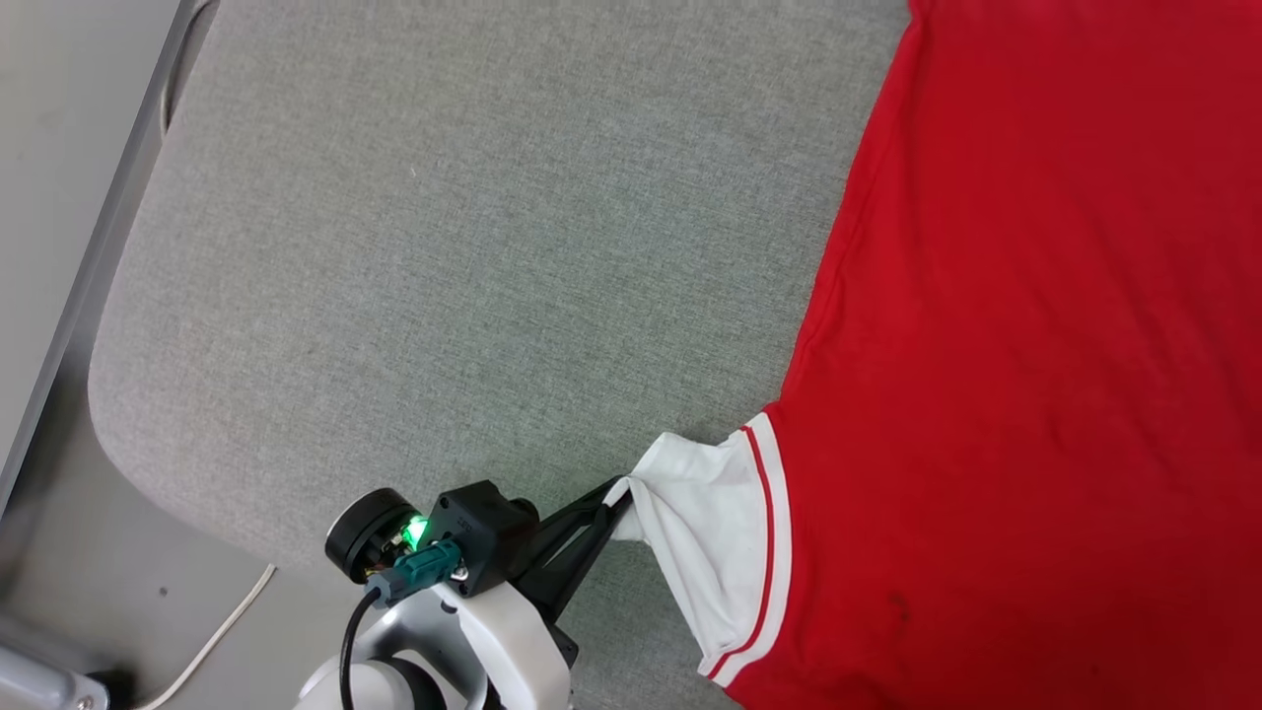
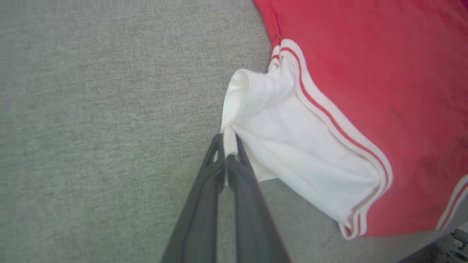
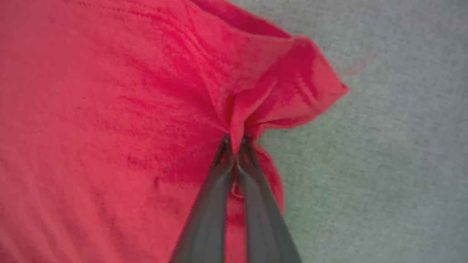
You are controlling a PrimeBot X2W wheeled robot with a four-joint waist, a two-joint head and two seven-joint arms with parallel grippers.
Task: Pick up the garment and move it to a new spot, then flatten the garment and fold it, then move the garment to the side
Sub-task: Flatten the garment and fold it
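The garment (image 1: 1035, 325) is a red jersey lying plain side up on a grey padded surface, covering the right half of the head view. Its white short sleeve (image 1: 710, 532) with red-and-white trim points toward my left gripper (image 1: 616, 503), which is shut on the sleeve's edge. In the left wrist view the left gripper (image 2: 228, 140) pinches a fold of the white sleeve (image 2: 292, 146). In the right wrist view my right gripper (image 3: 236, 140) is shut on a bunched corner of the red garment (image 3: 109, 109) near its edge. No lettering shows.
The grey fabric-covered surface (image 1: 444, 247) stretches left of the garment, with a rounded corner at lower left. Beyond it lie a pale floor and a white cable (image 1: 222, 621). A grey ledge (image 1: 59, 197) runs along the far left.
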